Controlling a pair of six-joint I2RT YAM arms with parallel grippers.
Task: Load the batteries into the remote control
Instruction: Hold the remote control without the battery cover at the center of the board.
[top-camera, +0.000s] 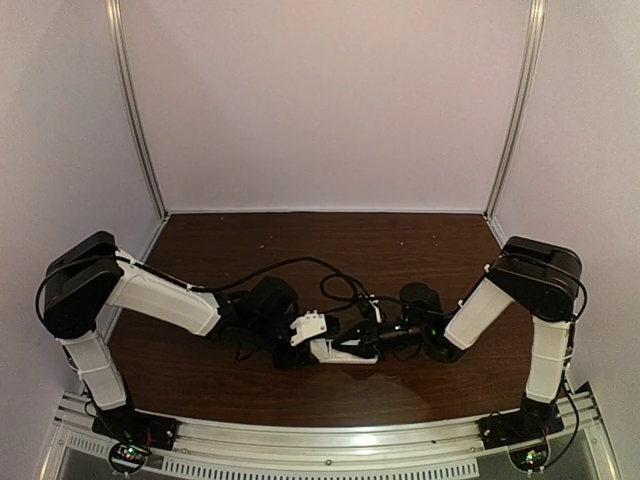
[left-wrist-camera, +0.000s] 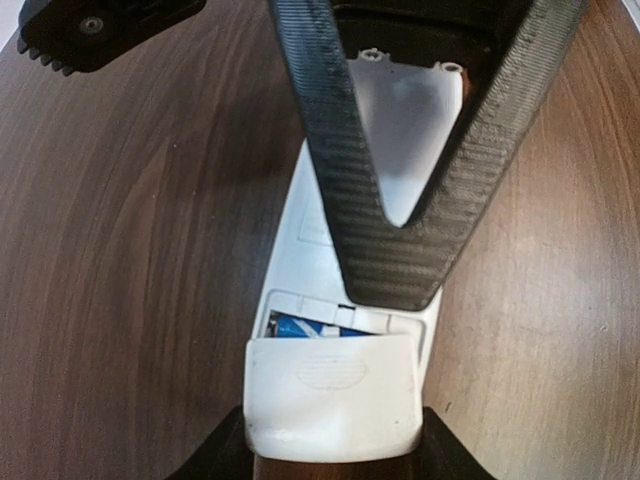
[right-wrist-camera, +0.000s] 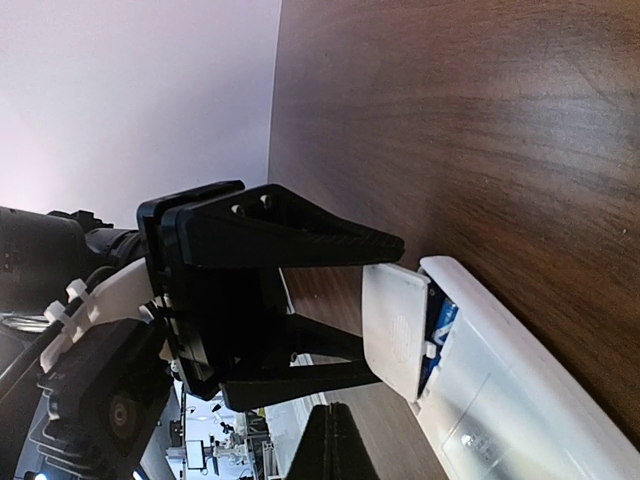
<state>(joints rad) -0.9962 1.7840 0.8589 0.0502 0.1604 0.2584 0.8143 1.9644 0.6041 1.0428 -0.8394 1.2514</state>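
- White battery cover is gripped by my left gripper, half over the bay.
- Blue batteries sit seated in the remote control, just ahead of its fingertips.
- Right gripper, tips closed together, appears to pin the remote beyond.
- Recommended: slide the cover flat and square, without tilting.

Pale lilac walls with aluminium corner posts enclose a dark wood-grain table.
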